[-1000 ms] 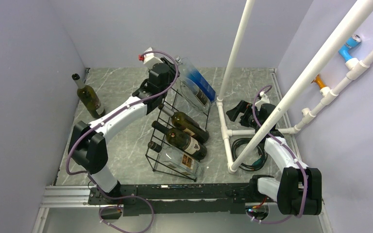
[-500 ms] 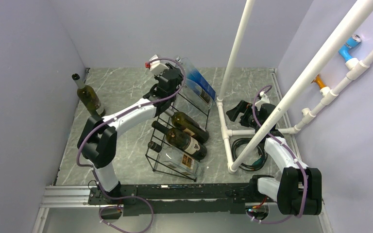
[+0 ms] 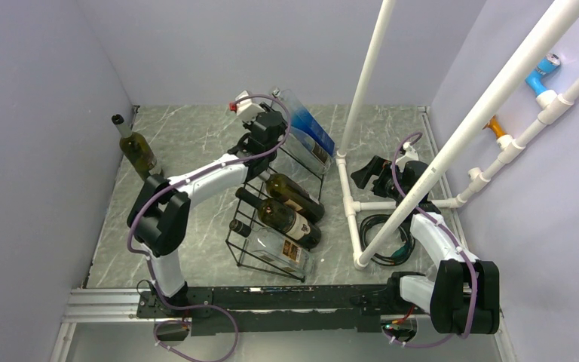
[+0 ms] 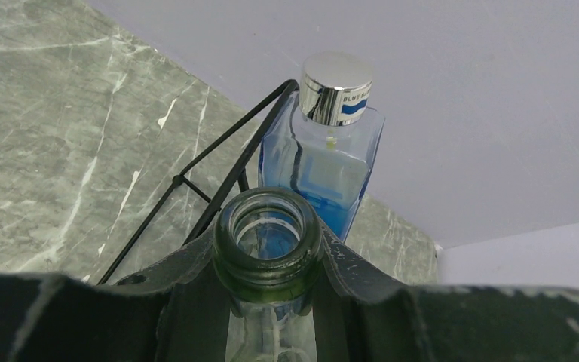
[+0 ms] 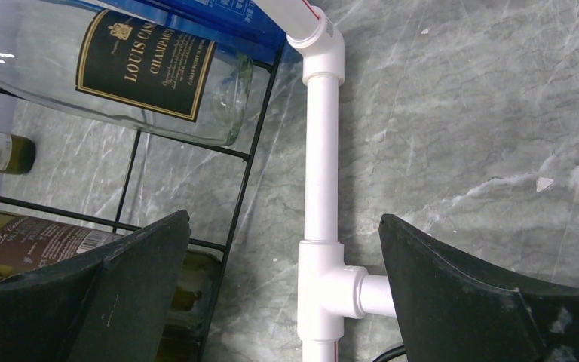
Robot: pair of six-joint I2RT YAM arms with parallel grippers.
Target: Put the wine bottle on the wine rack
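your left gripper (image 4: 270,302) clenched on the wine bottle (image 4: 268,262) neck, bottle at the wine rack's (image 3: 252,256) far end, just beside a blue bottle (image 4: 324,166), right gripper (image 5: 283,219) released above a white pipe (image 5: 320,188)

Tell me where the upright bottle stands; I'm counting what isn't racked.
In the top view, the upright bottle stands at the far left, next to the left wall, apart from the wine rack to its right.
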